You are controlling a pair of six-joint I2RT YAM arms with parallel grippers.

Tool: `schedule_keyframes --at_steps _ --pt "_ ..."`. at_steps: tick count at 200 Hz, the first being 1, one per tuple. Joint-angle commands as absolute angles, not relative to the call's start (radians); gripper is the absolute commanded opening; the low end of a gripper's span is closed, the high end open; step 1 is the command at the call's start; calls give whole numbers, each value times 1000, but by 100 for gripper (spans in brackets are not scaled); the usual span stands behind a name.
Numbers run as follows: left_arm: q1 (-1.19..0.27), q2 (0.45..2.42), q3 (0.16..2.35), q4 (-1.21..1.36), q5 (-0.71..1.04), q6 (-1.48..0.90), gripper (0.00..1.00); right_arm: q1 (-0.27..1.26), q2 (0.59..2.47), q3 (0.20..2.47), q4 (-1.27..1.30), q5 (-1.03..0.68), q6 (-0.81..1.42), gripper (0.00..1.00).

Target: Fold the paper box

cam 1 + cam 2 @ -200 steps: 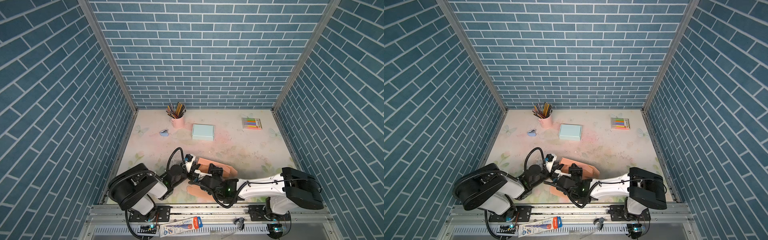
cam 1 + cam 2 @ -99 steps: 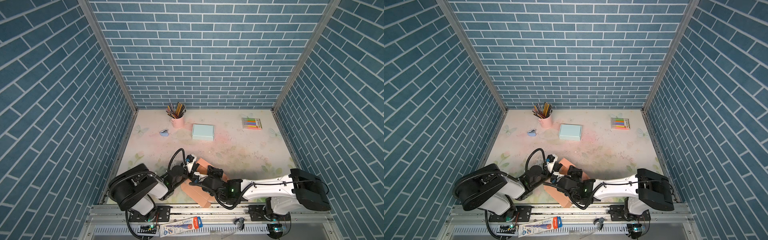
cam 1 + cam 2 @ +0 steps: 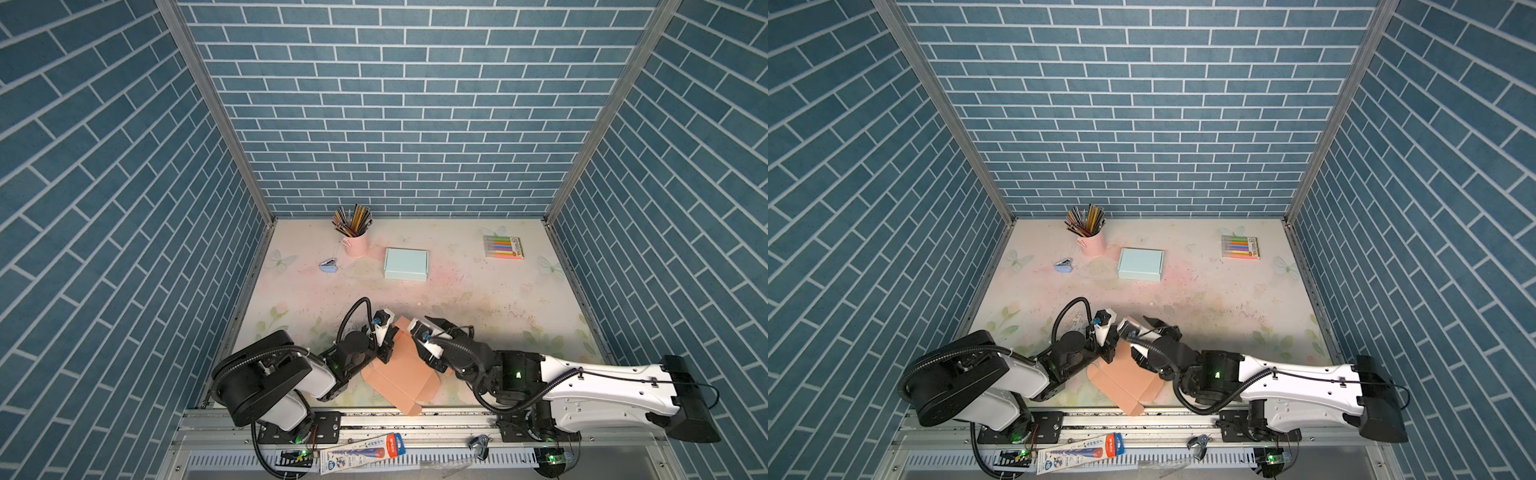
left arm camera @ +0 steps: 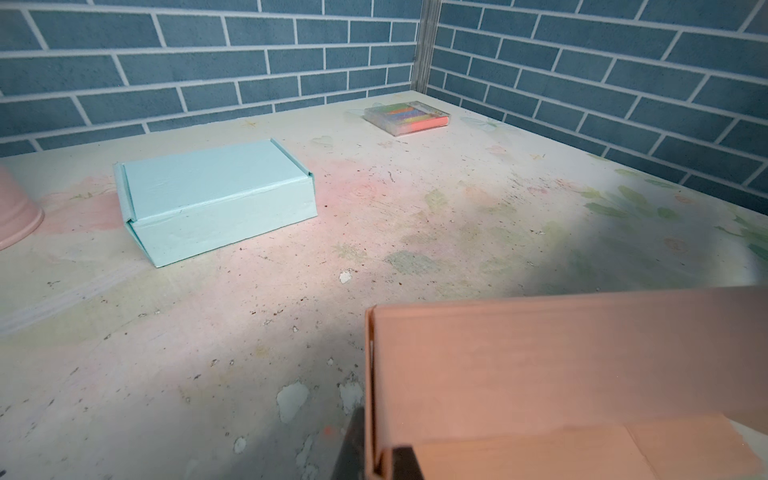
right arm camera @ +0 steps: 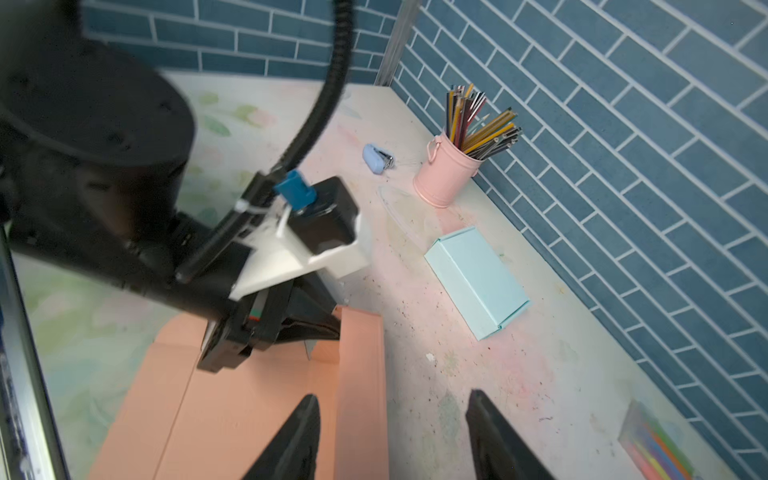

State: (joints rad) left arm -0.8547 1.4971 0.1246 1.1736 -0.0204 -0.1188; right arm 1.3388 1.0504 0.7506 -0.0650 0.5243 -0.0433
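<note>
Front and centre, left claw (image 5: pixel 328 332) clenched on paper box (image 3: pixel 399 370) — right claw (image 5: pixel 390 397) newly released

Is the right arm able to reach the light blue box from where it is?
Probably yes: the right gripper is open and holding nothing, and only bare table lies between it and the light blue box.

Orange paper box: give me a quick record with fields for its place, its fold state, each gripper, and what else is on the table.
box: orange paper box, at the front of the table, between the arms
fold state: one long wall raised, the rest flat
left gripper: shut on the raised wall's end
right gripper: open, jaws well above that wall
others: light blue box, pink pencil cup, marker pack, all at the back
</note>
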Motion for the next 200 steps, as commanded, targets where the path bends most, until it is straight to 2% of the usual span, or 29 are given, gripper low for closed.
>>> schedule_keyframes --at_steps 1,27,74,151,200 --pt "-865 1476 139 1161 -43 -95 9 1146 1057 788 -93 257 239 57" --pt "-879 1464 146 1132 -60 -79 9 1004 1123 798 -87 78 351 56" --pt "-894 1482 153 1133 -77 -65 9 889 1275 820 -51 -186 446 58" --pt "-930 1537 164 1160 -107 -47 10 853 1430 800 17 -319 504 58" --pt "-934 1576 166 1192 -110 -50 12 853 1464 784 29 -358 514 52"
